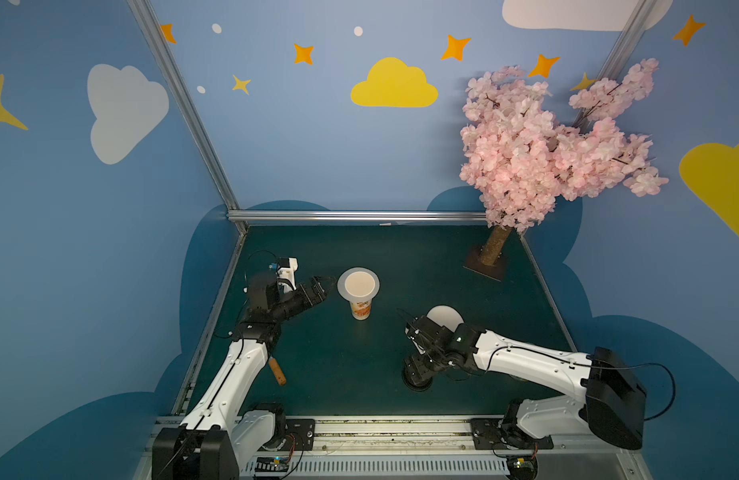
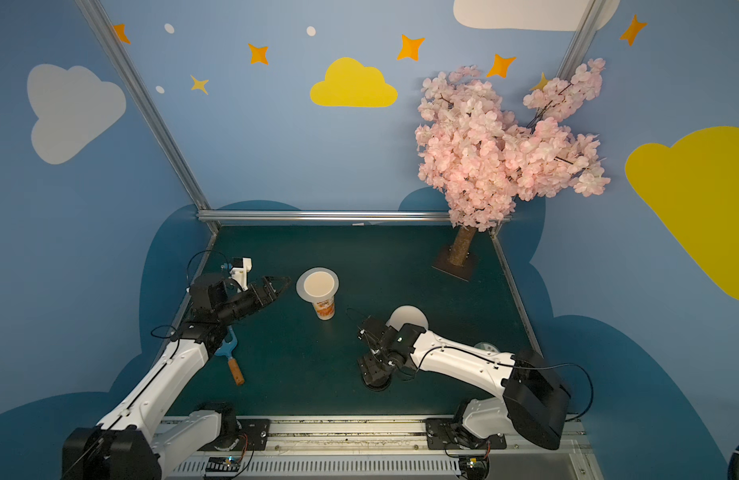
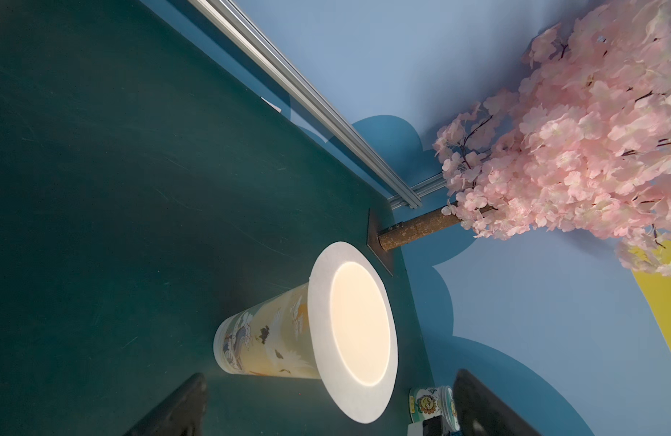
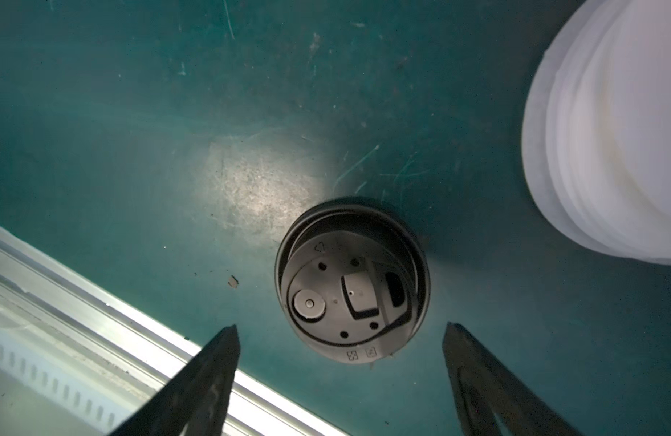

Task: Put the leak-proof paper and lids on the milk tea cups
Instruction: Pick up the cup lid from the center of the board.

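Note:
The milk tea cup (image 1: 360, 309) (image 2: 325, 309) (image 3: 266, 336) stands upright mid-table, white with orange print. A round whitish leak-proof paper (image 1: 358, 284) (image 2: 317, 284) (image 3: 358, 324) lies flat over its mouth, overhanging the rim all round. My left gripper (image 1: 322, 286) (image 2: 282, 286) (image 3: 330, 381) is open just left of the cup's top, touching nothing. My right gripper (image 1: 415, 370) (image 2: 374, 374) (image 4: 341, 327) points down, open and holding nothing, with its fingers either side of a black round lid (image 4: 351, 283) lying on the table.
A stack of more whitish sheets (image 1: 444, 316) (image 2: 407, 318) (image 4: 609, 132) lies behind the right wrist. A green-and-white can (image 3: 432, 402) (image 2: 486, 346) stands by the right arm. A blue tool with a wooden handle (image 2: 230, 357) lies under the left arm. A pink blossom tree (image 1: 490, 249) fills the back right corner.

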